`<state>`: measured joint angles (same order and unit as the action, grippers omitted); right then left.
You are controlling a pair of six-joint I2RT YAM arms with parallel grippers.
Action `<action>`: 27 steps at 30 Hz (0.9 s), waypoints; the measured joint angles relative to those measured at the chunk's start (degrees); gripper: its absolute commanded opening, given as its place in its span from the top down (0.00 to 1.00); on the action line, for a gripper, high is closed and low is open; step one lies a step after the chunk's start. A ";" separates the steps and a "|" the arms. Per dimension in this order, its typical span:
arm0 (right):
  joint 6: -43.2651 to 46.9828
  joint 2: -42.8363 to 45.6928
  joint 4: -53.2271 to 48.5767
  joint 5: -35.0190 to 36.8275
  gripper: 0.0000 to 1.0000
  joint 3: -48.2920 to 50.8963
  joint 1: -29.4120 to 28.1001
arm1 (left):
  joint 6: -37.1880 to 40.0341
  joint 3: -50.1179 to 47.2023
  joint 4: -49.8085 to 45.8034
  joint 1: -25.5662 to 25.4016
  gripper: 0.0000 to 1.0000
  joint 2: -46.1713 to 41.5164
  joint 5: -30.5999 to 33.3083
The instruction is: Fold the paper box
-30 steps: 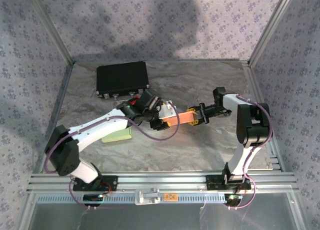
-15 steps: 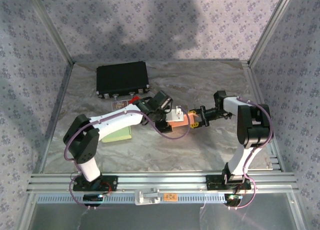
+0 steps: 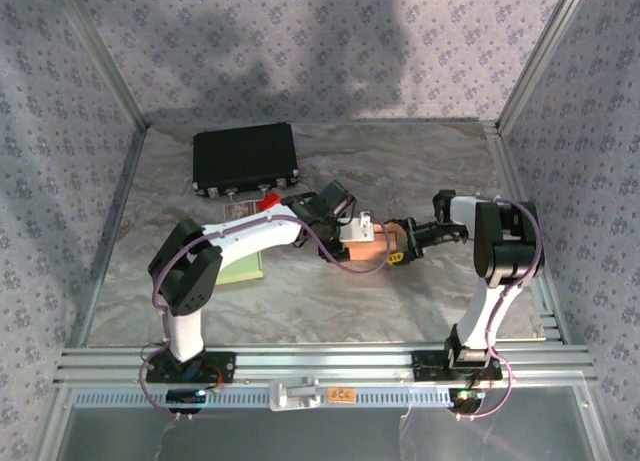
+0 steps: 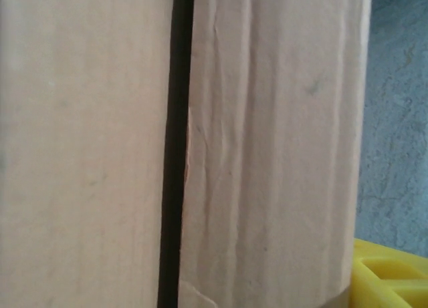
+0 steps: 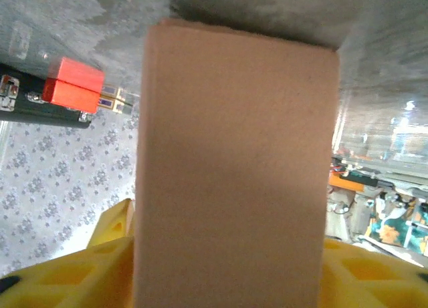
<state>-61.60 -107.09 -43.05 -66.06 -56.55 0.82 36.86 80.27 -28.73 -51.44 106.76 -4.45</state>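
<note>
From above, the left hand point(image 3: 350, 231) and right hand point(image 3: 406, 245) are showing with their jaws at the paper box. Up close, the paper box point(image 4: 267, 154) is running off the picture edges and is covering most of the yellow fingers point(image 5: 100, 271), so any grip is going unseen.

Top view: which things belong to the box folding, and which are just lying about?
In the job: paper box, left gripper, right gripper.
Lying about: black case, green pad, red block.
</note>
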 measured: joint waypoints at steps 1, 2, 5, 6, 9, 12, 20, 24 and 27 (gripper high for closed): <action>0.50 0.04 -0.61 0.39 0.30 0.00 0.55 | -0.02 0.50 -0.04 0.00 0.35 0.24 -0.02; 1.03 0.17 -1.20 0.90 0.29 -0.02 1.18 | -0.02 0.79 -0.02 0.00 0.35 0.37 -0.20; 3.41 0.92 -5.05 3.63 0.28 -1.36 3.43 | -0.04 1.31 -0.26 0.00 0.37 0.42 -0.63; 4.31 1.46 -6.47 4.66 0.27 -2.21 4.07 | -0.07 1.40 -0.31 0.00 0.37 0.42 -0.83; 6.80 5.25 -10.14 8.98 0.27 -5.66 6.27 | -0.28 1.73 -0.98 0.00 0.39 0.42 -1.14; 9.40 12.28 -12.33 15.08 0.33 -9.31 8.68 | -0.52 2.03 -1.55 0.00 0.41 0.46 -1.64; 24.46 33.53 -12.85 42.12 0.51 -15.74 0.52 | -1.60 3.63 -2.16 0.00 0.43 0.72 -2.84; 32.41 41.59 -10.03 49.92 0.50 -8.17 -5.66 | -1.81 3.69 -2.51 0.00 0.46 0.72 -3.61; 38.12 42.97 -8.68 52.92 0.50 -4.15 -6.36 | -1.92 3.69 -2.82 0.00 0.49 0.72 -4.15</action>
<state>-23.49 -64.12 -51.72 -13.15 -60.71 -5.54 34.94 83.96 -31.55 -51.44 107.48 -8.60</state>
